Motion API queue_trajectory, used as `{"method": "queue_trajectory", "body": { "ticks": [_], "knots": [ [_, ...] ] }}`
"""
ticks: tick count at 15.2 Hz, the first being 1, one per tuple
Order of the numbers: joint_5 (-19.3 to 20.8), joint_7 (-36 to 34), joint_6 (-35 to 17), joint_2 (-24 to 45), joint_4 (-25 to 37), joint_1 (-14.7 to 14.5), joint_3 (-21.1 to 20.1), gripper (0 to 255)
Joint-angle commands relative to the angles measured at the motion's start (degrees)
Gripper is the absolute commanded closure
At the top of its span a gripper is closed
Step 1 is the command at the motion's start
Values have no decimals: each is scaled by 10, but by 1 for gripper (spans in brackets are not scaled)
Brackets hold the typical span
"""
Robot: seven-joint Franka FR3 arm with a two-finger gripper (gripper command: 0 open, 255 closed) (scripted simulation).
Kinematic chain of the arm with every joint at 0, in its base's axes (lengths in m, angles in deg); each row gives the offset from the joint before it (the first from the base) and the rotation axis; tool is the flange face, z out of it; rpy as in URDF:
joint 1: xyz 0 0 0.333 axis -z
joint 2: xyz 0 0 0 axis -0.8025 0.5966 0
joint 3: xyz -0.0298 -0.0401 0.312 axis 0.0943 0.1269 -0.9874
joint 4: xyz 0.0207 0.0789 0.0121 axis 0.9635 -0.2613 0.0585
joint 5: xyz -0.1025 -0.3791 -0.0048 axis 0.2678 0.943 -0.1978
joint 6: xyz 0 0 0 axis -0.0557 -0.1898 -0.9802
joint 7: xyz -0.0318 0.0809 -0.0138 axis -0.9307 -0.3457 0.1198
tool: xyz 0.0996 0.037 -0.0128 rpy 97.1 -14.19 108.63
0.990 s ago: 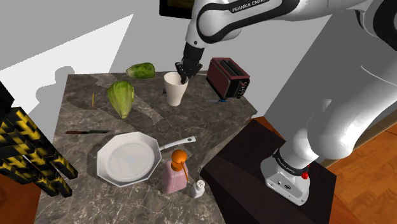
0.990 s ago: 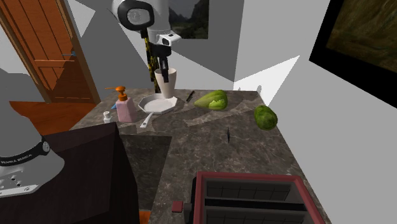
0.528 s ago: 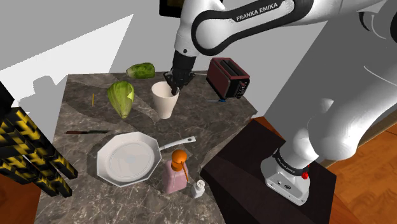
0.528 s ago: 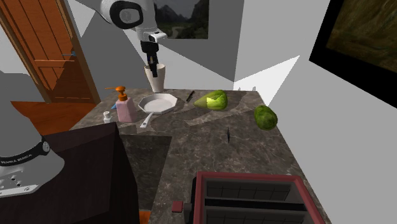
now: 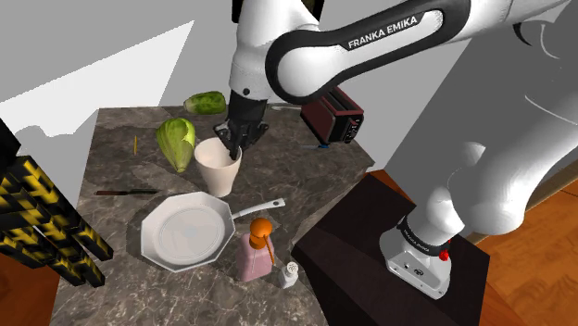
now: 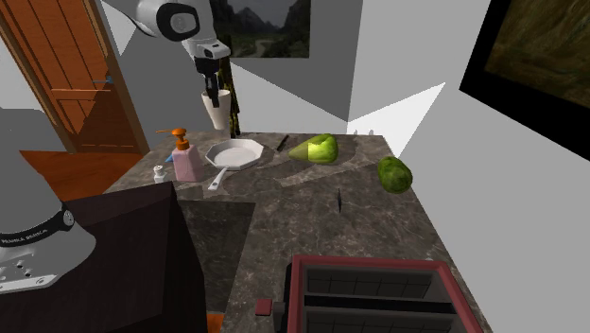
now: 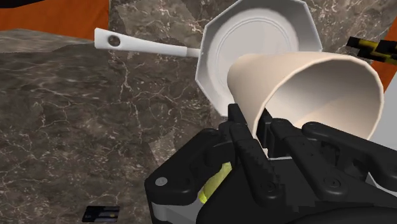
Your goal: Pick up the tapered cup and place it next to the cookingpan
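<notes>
Cup (image 5: 217,169) has shifted: a second ago it was up by the toaster (image 5: 332,111), and now it hangs near the far rim of the pan (image 5: 188,231), just beside the lettuce (image 5: 176,142). The gripper (image 5: 232,141) has come along with it, arm swung across the counter (image 5: 306,176) toward the shoulder view's left. The fingers are closed down to a narrow gap on the cup's wall at the rim, one inside the mouth and one outside, so the cup is firmly held. In the second exterior view it looks lifted off the counter, though I can't be sure of the gap. The carry looks mostly done. What's likely left is lowering onto bare counter beside the pan, not into it, then letting go. One risk is clipping the pan rim or the lettuce on the way down.
</notes>
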Motion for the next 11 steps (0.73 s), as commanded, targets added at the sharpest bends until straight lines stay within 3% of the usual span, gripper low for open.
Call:
{"method": "queue_trajectory", "body": {
  "ticks": [1, 11],
  "knots": [
    [6, -34, 0, 8, 10, -15, -15, 255],
    [57, -193, 11, 87, 104, -88, -73, 255]
  ]
}}
